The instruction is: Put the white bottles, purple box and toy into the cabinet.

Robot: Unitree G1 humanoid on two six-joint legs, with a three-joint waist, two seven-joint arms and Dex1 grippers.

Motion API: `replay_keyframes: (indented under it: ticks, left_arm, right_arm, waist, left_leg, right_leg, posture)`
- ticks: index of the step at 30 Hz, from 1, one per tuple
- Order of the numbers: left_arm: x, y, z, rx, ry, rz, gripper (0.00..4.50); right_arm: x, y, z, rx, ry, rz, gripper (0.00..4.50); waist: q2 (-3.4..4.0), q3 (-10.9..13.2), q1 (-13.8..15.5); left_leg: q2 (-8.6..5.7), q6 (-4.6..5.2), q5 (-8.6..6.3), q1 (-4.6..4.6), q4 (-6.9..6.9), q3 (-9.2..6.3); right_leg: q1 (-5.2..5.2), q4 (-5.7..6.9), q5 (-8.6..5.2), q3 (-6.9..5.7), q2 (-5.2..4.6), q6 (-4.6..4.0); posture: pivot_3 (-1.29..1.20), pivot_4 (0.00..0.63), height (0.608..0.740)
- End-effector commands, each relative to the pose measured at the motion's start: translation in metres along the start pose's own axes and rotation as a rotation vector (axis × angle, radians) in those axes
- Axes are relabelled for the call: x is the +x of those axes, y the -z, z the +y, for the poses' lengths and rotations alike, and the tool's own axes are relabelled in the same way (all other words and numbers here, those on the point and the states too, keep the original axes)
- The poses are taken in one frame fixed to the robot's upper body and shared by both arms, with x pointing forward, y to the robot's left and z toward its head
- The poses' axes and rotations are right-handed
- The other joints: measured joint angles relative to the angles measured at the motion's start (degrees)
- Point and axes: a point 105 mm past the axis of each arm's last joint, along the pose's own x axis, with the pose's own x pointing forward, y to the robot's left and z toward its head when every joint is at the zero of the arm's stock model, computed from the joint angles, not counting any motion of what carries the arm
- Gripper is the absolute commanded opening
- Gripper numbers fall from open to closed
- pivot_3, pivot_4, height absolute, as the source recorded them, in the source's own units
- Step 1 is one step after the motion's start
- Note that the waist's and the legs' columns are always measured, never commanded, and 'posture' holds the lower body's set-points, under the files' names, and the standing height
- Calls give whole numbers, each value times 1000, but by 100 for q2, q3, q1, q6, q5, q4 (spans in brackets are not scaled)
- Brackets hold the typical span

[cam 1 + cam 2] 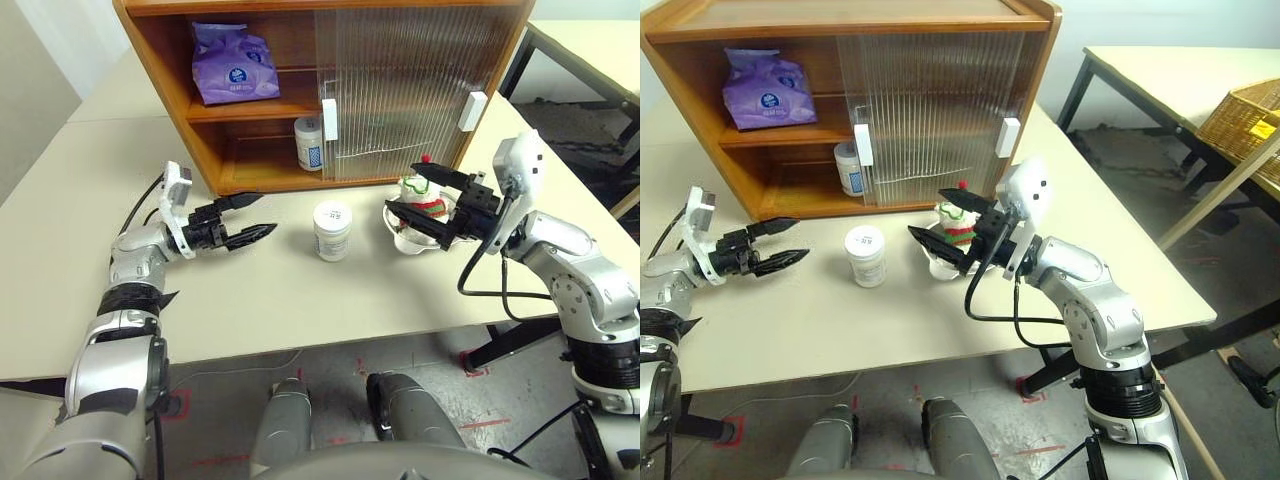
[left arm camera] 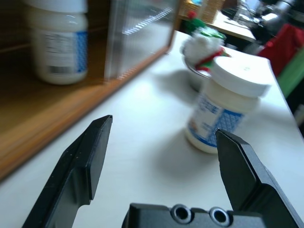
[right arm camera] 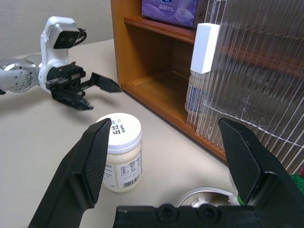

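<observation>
Just beyond left hand [image 1: 252, 217]: white bottle [image 1: 332, 231]

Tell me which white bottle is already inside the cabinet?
The white bottle on the cabinet's bottom shelf, half behind the sliding door's edge. The other white bottle stands out on the table, beside the bowl holding the toy.

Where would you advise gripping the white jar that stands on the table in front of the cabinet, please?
Probably around its straight labelled body, just under the wide lid. The jar stands upright and apart from the bowl to its right, with bare table on its left. The left gripper, jaws open and level, could come in from that side; the lid's overhang should help stop slipping.
</observation>
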Motion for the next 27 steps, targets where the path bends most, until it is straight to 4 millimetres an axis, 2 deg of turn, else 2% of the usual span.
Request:
replay_keyframes:
  ticks: [1,16,27]
  left_arm:
    - [9,9,-17,-11,105,20,4451]
    - [51,24,-50,-25,269,1,4451]
    - [77,28,-42,16,191,-5,4451]
  right_arm:
    - [0,0,-1,-9,1,3,4500]
    - [-5,0,-3,-14,20,12,4500]
    - [-7,-3,-3,-17,38,10,4500]
  waist:
    - [12,-10,0]
    - [16,-15,-30]
    - [17,-16,-53]
  left_leg:
    - [0,0,0,-3,0,1]
    - [1,1,1,-12,4,1]
    - [1,2,1,-18,5,1]
  right_leg:
    - [-2,0,0,0,0,0]
    - [-6,-3,0,1,0,1]
    - [-5,-12,2,0,0,3]
  posture:
    - [-40,79,740]
    - [-76,82,740]
    - [-99,81,740]
